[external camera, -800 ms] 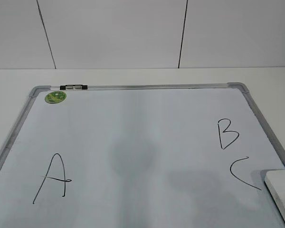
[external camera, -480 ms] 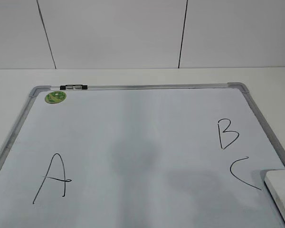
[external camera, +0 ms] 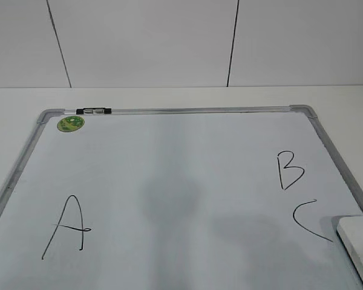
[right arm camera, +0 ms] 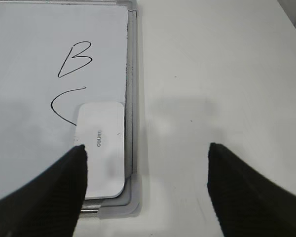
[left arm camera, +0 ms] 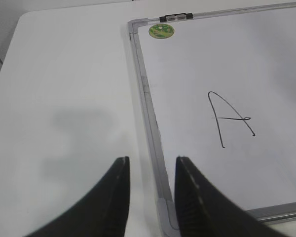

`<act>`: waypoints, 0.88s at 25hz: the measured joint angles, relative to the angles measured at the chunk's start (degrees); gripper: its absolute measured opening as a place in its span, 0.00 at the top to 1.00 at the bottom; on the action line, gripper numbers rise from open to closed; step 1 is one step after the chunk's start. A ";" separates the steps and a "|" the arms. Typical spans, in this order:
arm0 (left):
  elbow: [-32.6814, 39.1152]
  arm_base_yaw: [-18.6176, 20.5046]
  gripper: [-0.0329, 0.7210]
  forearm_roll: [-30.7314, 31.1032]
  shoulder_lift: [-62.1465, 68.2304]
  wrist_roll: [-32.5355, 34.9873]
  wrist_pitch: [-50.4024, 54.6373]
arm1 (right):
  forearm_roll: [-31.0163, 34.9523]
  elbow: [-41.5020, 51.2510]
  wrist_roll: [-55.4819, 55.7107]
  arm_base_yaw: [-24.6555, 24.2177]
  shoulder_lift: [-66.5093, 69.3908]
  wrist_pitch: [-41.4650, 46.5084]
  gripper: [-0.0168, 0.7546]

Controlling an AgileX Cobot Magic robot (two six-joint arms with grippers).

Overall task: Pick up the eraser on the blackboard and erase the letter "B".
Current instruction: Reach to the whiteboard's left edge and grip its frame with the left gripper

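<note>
The blackboard (external camera: 169,110) is a white board with a grey frame lying flat on the table. The letter "B" (external camera: 288,170) is at its right side, above a "C" (external camera: 307,220). The white eraser (external camera: 359,244) lies in the board's near right corner, also in the right wrist view (right arm camera: 102,148), with "B" (right arm camera: 75,59) beyond it. My right gripper (right arm camera: 146,147) is open wide and empty, above the board's corner and the bare table, its left finger beside the eraser. My left gripper (left arm camera: 151,160) is open and empty over the board's near left corner (left arm camera: 166,212).
A black "A" (external camera: 69,226) is at the board's left, also in the left wrist view (left arm camera: 227,117). A round green magnet (external camera: 71,124) and a black clip (external camera: 94,111) sit at the far left corner. White table (right arm camera: 217,74) surrounds the board; a wall stands behind.
</note>
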 joint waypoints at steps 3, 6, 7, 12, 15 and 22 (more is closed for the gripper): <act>0.00 0.00 0.64 0.00 0.00 0.00 0.00 | 1.17 -1.14 0.00 0.00 0.00 1.98 0.22; 0.00 0.00 0.64 0.00 0.00 0.00 0.00 | 2.32 -2.27 0.27 0.00 1.87 4.81 0.22; 0.00 0.00 0.64 0.00 0.00 0.00 0.00 | 2.74 -2.54 0.65 0.00 2.95 5.67 0.22; -0.73 0.00 0.64 0.00 3.55 0.00 1.16 | 4.57 -3.42 2.87 0.00 11.29 6.83 0.22; -3.24 0.00 0.64 0.00 10.81 0.00 1.98 | 6.17 -3.94 3.42 0.00 17.05 6.83 0.22; -10.38 0.00 0.64 0.00 30.72 -2.39 3.66 | 7.72 -5.18 5.22 0.00 29.66 6.72 0.22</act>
